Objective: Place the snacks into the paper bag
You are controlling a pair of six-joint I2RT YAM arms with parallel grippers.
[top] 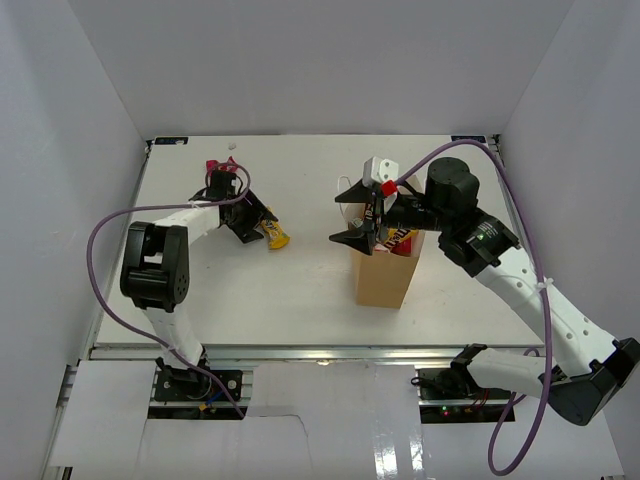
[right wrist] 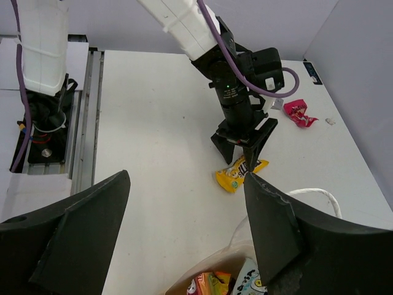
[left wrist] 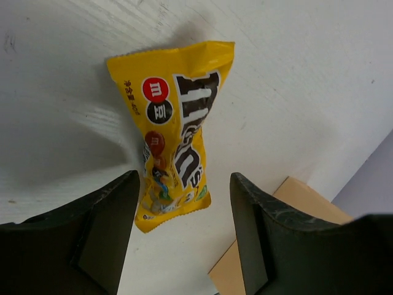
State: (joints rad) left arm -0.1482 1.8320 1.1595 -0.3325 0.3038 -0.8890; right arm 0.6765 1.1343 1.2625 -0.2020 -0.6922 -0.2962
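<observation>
A yellow candy packet [top: 276, 236] lies flat on the table. My left gripper [top: 256, 226] hovers open just above it, touching nothing; in the left wrist view [left wrist: 183, 179] the packet [left wrist: 175, 117] lies ahead of the fingertips, its near end between them. The tan paper bag [top: 383, 275] stands upright right of the table's middle with packets [top: 400, 238] inside. My right gripper [top: 352, 217] is open and empty over the bag's left rim. In the right wrist view [right wrist: 187, 184] I see the bag's open mouth [right wrist: 215, 263] below, an orange-red packet [right wrist: 212, 286] inside. A pink-red packet [top: 214, 167] lies at the far left.
The bag's white loop handle [right wrist: 314, 194] sticks out beside my right finger. A corner of the tan bag [left wrist: 295, 200] shows right of the left fingers. White walls enclose the table on three sides. A small white scrap [top: 231, 146] lies near the back edge.
</observation>
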